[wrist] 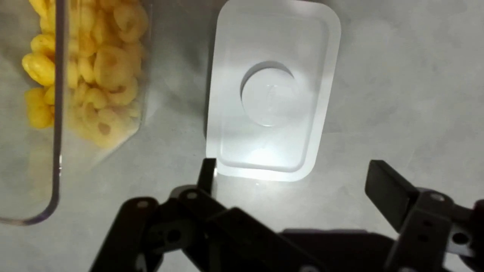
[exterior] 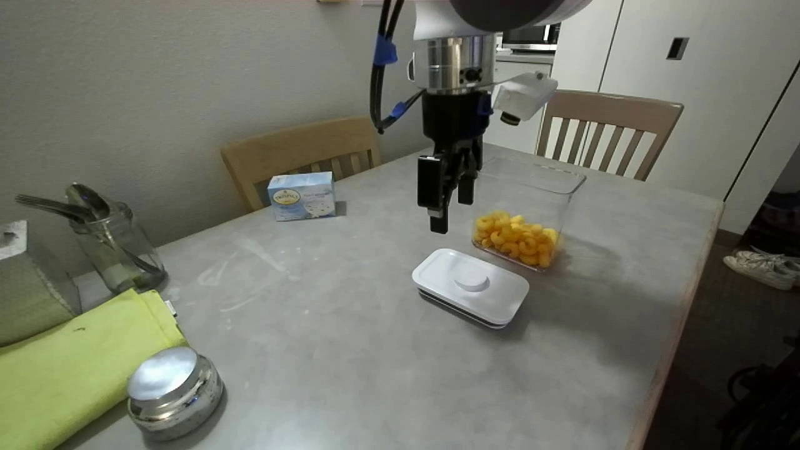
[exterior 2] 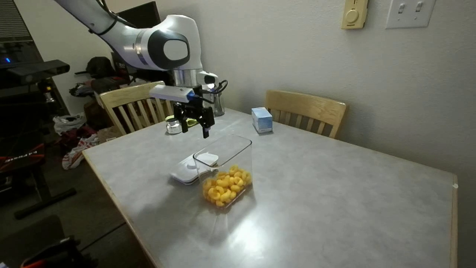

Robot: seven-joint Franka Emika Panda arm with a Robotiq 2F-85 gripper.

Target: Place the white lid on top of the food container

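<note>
In an exterior view we see the white lid [exterior 2: 186, 169] partly through the clear food container [exterior 2: 243, 159]; the wrist view shows them apart on the table [wrist: 408, 75], container left, lid right. From the left of an exterior view the arm [exterior 2: 128, 42] slopes down, its gripper [exterior 2: 195, 131] pointing at the table, 2 jaws released and wide apart. On the blue-white box [exterior: 302, 197] in an exterior view we read TWININGS.

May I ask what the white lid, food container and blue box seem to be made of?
White lid: probably plastic, softly glossy; moulded rim, bright highlight.
Food container: clear, glossy plastic or perhaps glass; yellow pieces show through.
Blue box: likely cardboard, fairly matte; flat printed faces, crisp edges.
</note>
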